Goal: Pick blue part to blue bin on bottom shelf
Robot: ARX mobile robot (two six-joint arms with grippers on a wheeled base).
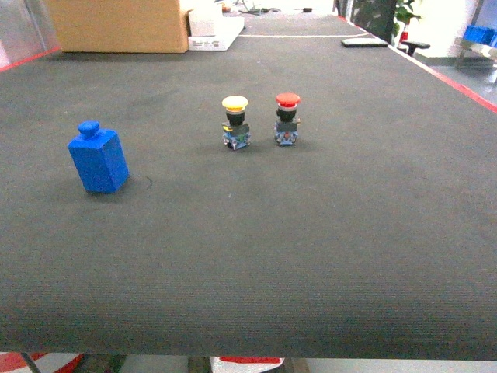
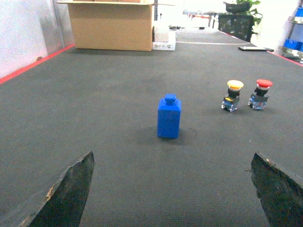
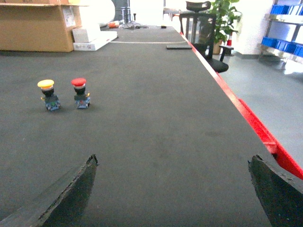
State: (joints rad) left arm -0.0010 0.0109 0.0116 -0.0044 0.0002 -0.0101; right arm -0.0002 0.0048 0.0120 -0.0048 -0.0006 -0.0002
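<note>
Head view, blue part: the solid blue plastic block with a small round knob on top (image 1: 98, 158) stands upright on the dark ribbed mat covering the table (image 1: 311, 249), far left, well apart from everything else.
Head view, neighbours: a yellow-capped push-button switch (image 1: 235, 121) and a red-capped push-button switch (image 1: 287, 119) stand side by side near the middle; a brown cardboard box (image 1: 120, 25) sits at the far edge.
Head view, arms: neither gripper shows here.
Left wrist view, tool: the left gripper (image 2: 173, 189) has its two dark fingers wide apart at the bottom corners, nothing between them; the blue part (image 2: 169, 116) stands straight ahead, centred in the gap, not yet reached.
Right wrist view, tool: the right gripper (image 3: 173, 189) is likewise spread apart and empty, over bare mat; the blue part is out of sight.
Right wrist view, bins: blue bins on steel racking (image 3: 287, 9) show at the far right; which tier is the bottom shelf I cannot tell.
Handling: looks rigid, light and smooth-sided, so likely a little slippery.
Hold: clamp across two opposite flat faces of the body, below the knob.
</note>
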